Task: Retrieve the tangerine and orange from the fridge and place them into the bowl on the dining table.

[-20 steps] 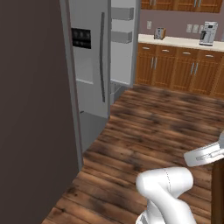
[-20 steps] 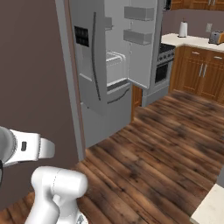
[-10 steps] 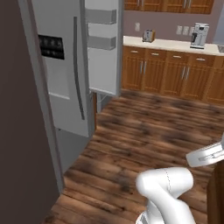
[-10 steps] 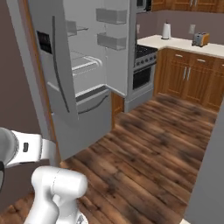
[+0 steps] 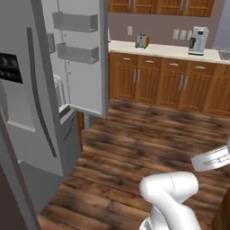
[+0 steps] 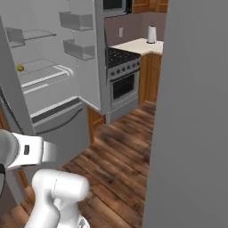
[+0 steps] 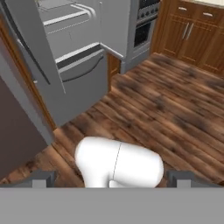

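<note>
The fridge (image 5: 31, 121) stands at the left, its left door and its right door (image 5: 83, 67) swung open. The right base view looks into the fridge (image 6: 49, 84): one small round yellow-orange fruit (image 6: 20, 68) lies on a middle shelf, and I cannot tell whether it is the tangerine or the orange. My gripper (image 7: 111, 179) is open and holds nothing, its fingertips (image 7: 41, 178) wide apart. It points down at the wooden floor, well short of the fridge (image 7: 78, 70). The bowl and the dining table are out of view.
Wooden wall cabinets with a pale counter carry a toaster (image 5: 142, 40) and a coffee machine (image 5: 197, 39). A stove (image 6: 122, 73) stands right of the open doors. A tall grey panel (image 6: 196, 111) rises close on the right. Open wooden floor (image 5: 148, 139) lies ahead.
The whole picture has shifted: the base has moved, so the fridge is nearer and further left and its inside now shows. The gripper has stayed open.
</note>
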